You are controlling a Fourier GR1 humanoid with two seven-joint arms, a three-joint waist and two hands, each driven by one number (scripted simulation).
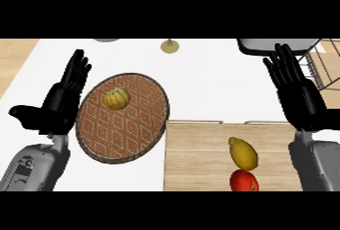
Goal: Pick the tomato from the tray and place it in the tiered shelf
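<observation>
Tomato (244, 180): on the wooden tray (199, 152), touching a yellow fruit (243, 152).
Left hand (63, 96): fingers straight, holds nothing, left of the tray by a woven plate (133, 134).
Right hand (299, 96): fingers straight, holds nothing, at the tray's far right corner.
Shelf (319, 63): behind the tray, right side.

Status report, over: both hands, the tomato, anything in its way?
Left hand open, at left. Right hand open, at right. Tomato on wooden tray, untouched. Yellow fruit close on its far side; wire shelf far right.
</observation>
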